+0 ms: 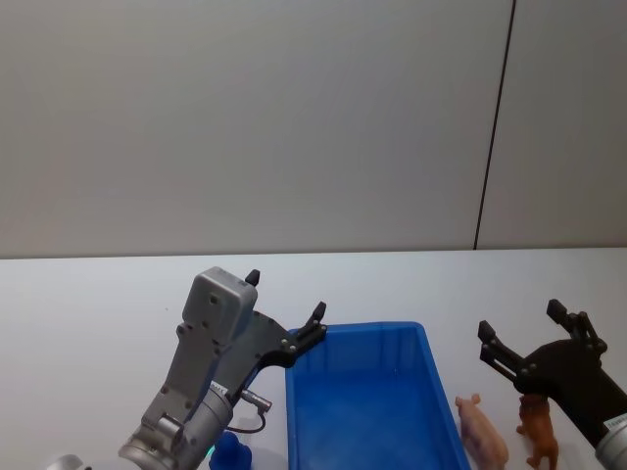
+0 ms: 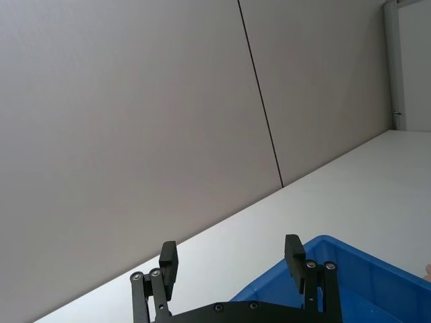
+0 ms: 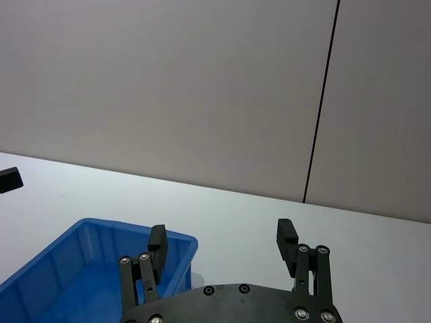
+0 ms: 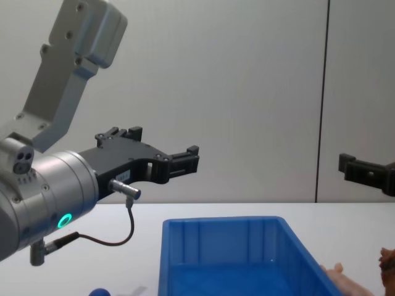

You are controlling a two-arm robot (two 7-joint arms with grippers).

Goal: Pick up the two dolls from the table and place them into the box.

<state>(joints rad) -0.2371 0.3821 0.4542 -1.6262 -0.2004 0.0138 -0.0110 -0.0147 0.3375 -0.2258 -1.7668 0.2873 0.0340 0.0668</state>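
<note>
The blue box [image 1: 358, 331] stands on the white table [image 1: 88, 313], and its inside looks bare. Just right of it lie the two dolls: a pale pink pig [image 1: 482, 432] by the box's right wall, and a brown animal [image 1: 539, 424] beside the pig. My left gripper [image 1: 285, 294] hovers open above the box's far left corner, holding nothing. My right gripper [image 1: 521, 319] hangs open above the two dolls, also with nothing in it. In the wrist views, the left gripper [image 2: 230, 245] and the right gripper [image 3: 221, 232] show spread fingers. The chest view shows the pig [image 4: 345, 281] at the box's right.
A blue rounded toy [image 1: 231, 452] sits on the table left of the box, under my left arm. A grey wall with a dark vertical seam [image 1: 493, 127] rises behind the table. Bare tabletop stretches to the far left and behind the box.
</note>
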